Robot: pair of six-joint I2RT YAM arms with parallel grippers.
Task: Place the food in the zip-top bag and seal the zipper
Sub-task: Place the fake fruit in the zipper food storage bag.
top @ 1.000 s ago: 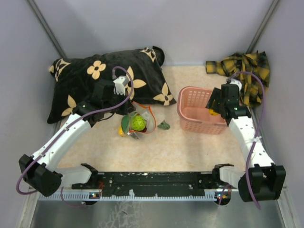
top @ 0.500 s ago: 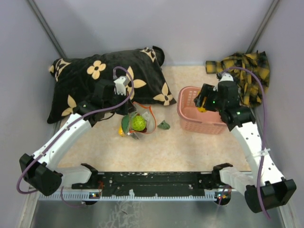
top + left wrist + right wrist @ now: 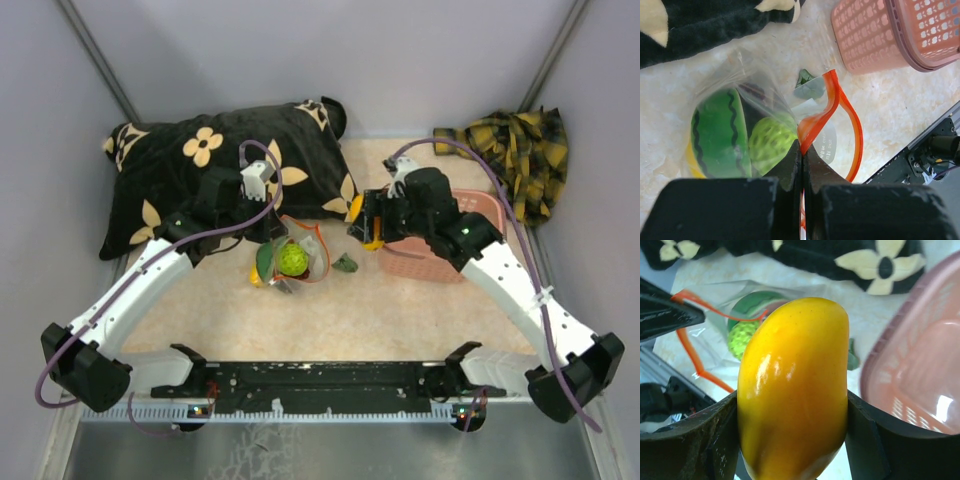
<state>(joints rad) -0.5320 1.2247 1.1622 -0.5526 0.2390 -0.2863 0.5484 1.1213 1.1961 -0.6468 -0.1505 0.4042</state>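
The yellow oval mango-like toy [image 3: 792, 385] is clamped between the two dark fingers [image 3: 715, 440] of the right hand [image 3: 368, 226], one finger pressed on each side. In the right wrist view it is seen standing on end and filling the centre of the frame. From the top camera, that hand is found in the middle of the frame, just left of the pink plastic lattice basket [image 3: 440, 262].

Over on the left, the left hand [image 3: 803, 156] is pinched tight on the thin red-orange zipper strip [image 3: 840, 102]. The strip is seen curving away from the fingers in an open loop toward the right of the left wrist view.

The clear flexible plastic zip-top bag [image 3: 745, 75] is lying on the pale mottled table [image 3: 350, 320] at the centre of the top view. It is just below the black pillow with cream flowers [image 3: 200, 165].

Inside the bag, a bumpy round green ball [image 3: 769, 142] is visible through the plastic. A green piece with dark wavy stripes [image 3: 720, 132] is touching its left side. A sliver of yellow is glimpsed at that piece's lower left edge, but what it belongs to cannot be told.

The dark green leafy piece [image 3: 346, 264] is lying on the table just right of the bag, between it and the basket. A yellow and black plaid cloth [image 3: 515, 150] is bunched in the upper right corner of the top view.
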